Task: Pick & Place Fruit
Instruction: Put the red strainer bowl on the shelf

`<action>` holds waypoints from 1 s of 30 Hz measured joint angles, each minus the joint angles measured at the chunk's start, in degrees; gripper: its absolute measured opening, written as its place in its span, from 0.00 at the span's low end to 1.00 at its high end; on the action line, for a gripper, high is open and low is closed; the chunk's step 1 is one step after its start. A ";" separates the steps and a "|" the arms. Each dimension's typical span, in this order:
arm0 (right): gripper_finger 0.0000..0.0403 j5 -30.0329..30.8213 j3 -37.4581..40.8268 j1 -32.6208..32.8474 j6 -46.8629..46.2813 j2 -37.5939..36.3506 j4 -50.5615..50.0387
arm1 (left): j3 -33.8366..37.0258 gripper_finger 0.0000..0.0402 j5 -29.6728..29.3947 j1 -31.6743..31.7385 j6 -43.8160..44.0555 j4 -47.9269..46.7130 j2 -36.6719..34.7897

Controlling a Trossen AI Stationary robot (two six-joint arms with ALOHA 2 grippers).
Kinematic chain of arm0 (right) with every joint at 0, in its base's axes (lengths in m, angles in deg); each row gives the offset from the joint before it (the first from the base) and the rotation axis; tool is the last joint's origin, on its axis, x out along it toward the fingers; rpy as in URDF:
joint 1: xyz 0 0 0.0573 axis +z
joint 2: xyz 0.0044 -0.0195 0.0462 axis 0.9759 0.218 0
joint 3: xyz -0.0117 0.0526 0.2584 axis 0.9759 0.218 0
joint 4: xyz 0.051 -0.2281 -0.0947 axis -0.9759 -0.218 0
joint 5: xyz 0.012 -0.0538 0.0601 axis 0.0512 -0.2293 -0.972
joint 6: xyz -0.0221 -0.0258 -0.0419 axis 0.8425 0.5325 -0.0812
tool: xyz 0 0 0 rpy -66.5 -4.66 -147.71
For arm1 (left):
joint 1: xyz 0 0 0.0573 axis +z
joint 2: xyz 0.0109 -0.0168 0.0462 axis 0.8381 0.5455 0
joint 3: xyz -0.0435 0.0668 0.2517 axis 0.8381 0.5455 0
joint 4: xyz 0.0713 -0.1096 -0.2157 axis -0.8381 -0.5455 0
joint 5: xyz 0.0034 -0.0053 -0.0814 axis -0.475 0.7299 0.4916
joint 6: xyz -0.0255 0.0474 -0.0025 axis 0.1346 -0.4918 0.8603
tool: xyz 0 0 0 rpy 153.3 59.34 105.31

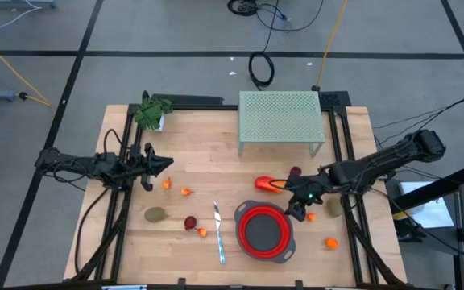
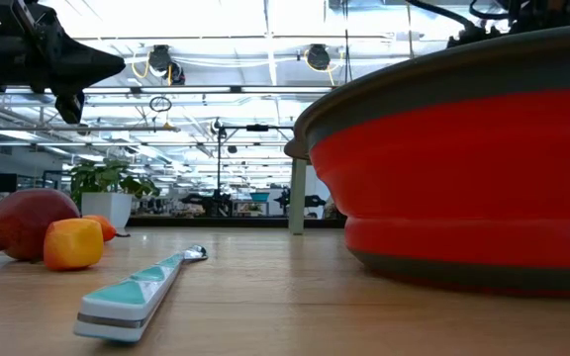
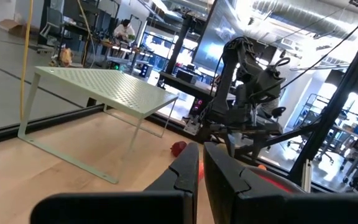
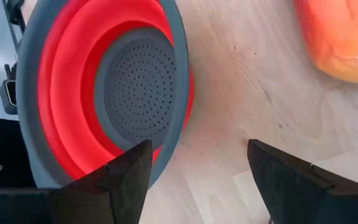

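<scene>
Red-walled strainer bowl (image 1: 265, 231) sits near the worktop's (image 1: 216, 153) front edge, empty. Right hand (image 1: 300, 203) hovers beside its rim, fingers apart, holding nothing; long orange-red fruit (image 1: 267, 184) lies just beside it. Left hand (image 1: 158, 166) waits closed at the left, over open boards. Knife (image 1: 218, 234) lies left of the bowl.

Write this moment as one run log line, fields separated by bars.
left end effector: shut, idle at table's left | right end effector: open, empty, beside red colander | colander: empty
</scene>
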 joint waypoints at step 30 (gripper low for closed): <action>0.63 -1.68 0.00 0.42 -5.77 9.36 5.72 | 0.00 0.06 0.00 0.01 -0.05 -0.13 0.00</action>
